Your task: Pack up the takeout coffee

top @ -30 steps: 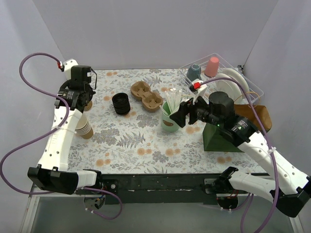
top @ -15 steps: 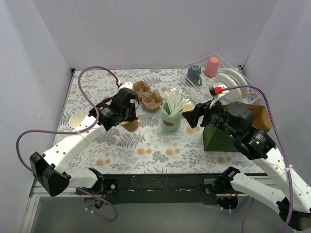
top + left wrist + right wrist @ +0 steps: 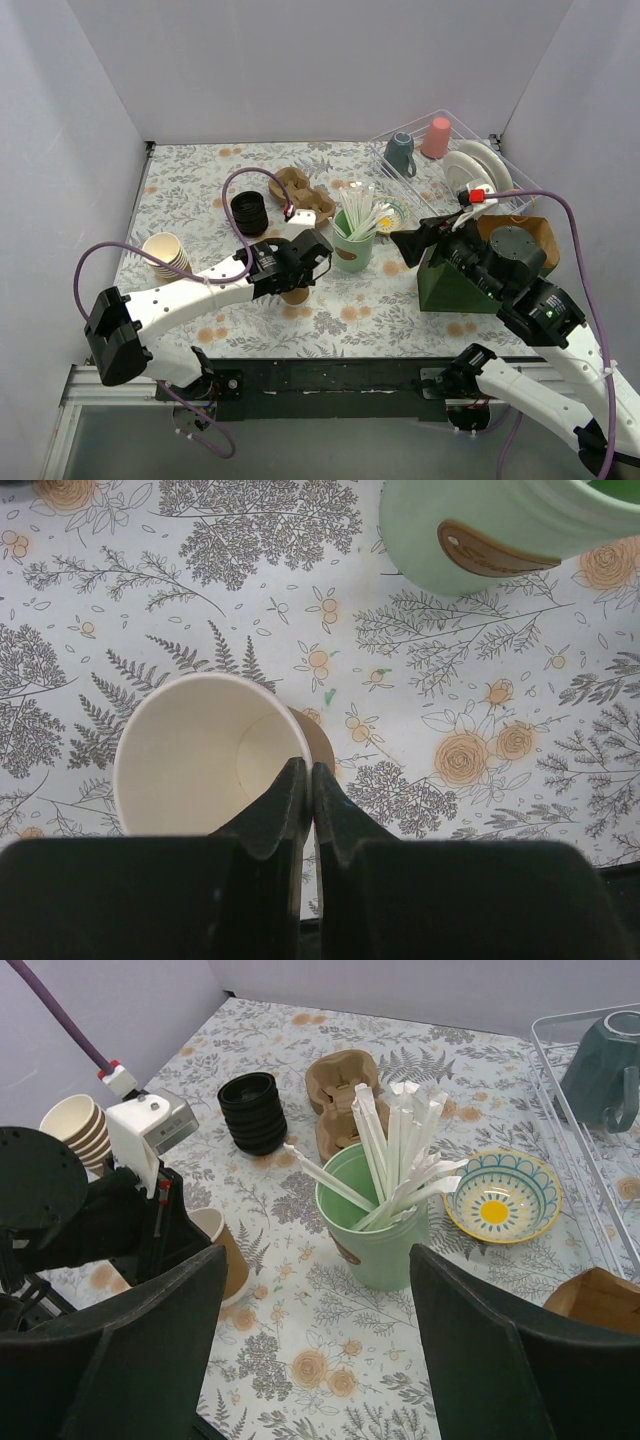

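Observation:
A brown paper cup [image 3: 295, 293], open-topped with no lid, stands upright at or just above the tablecloth, front centre. My left gripper [image 3: 297, 276] is shut on its rim, one finger inside and one outside. The left wrist view shows the white inside of the cup [image 3: 200, 750] and my left gripper [image 3: 308, 770] pinching its wall. The cup also shows in the right wrist view [image 3: 225, 1250]. No lidded cup is in view. The brown cardboard carrier [image 3: 300, 197] lies behind it, pockets empty. My right gripper [image 3: 405, 242] is open and empty, in the air right of the cup [image 3: 318, 1255].
A black stack of lids [image 3: 249, 213] sits left of the carrier. A stack of paper cups [image 3: 167, 257] stands at the left. A green cup of straws [image 3: 352, 247] and a patterned bowl [image 3: 390, 213] are at centre right. A dish rack [image 3: 470, 135] holds a teal mug [image 3: 400, 150]. A green box [image 3: 450, 285] is under my right arm.
My left arm has swung from the cup stack at the far left to the front centre, carrying one paper cup. My right gripper has drawn back slightly to the right.

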Controlling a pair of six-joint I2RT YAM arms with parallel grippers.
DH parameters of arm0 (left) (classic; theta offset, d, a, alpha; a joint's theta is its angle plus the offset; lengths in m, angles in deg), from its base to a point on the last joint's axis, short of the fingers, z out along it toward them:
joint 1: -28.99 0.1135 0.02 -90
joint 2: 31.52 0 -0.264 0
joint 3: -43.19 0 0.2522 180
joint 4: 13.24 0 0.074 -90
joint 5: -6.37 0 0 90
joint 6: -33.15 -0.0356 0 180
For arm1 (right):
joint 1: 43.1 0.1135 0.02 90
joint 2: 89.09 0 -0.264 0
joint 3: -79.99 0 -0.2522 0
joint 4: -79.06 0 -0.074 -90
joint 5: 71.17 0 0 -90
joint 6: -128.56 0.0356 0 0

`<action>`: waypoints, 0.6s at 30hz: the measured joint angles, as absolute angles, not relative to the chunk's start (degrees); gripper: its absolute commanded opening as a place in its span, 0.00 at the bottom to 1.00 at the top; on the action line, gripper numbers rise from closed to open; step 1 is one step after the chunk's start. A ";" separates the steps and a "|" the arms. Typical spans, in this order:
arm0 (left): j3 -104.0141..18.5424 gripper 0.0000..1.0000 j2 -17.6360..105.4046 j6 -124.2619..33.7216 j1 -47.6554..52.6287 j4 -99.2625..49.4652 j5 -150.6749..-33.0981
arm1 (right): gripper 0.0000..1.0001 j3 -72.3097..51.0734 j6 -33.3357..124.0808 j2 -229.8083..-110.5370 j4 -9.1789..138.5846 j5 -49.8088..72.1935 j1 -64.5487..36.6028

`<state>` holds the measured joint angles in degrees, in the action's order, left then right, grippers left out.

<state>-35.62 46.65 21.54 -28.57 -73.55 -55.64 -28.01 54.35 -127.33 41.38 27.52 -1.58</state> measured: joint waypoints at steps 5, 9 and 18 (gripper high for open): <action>-32.78 0.01 47.35 22.72 -30.93 -70.64 -52.80 | 0.82 -28.04 54.90 -127.33 41.38 27.57 -1.58; -32.19 0.13 49.97 23.53 -32.14 -69.63 -51.18 | 0.82 -28.04 54.90 -127.33 41.38 27.57 -1.58; -32.28 0.58 53.12 24.97 -33.75 -69.00 -50.33 | 0.84 -29.06 54.87 -127.31 41.29 27.63 -1.58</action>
<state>-32.28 53.12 24.97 -33.75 -69.00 -50.33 -29.06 54.87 -127.31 41.29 27.63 -1.58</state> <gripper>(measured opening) 0.510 0.829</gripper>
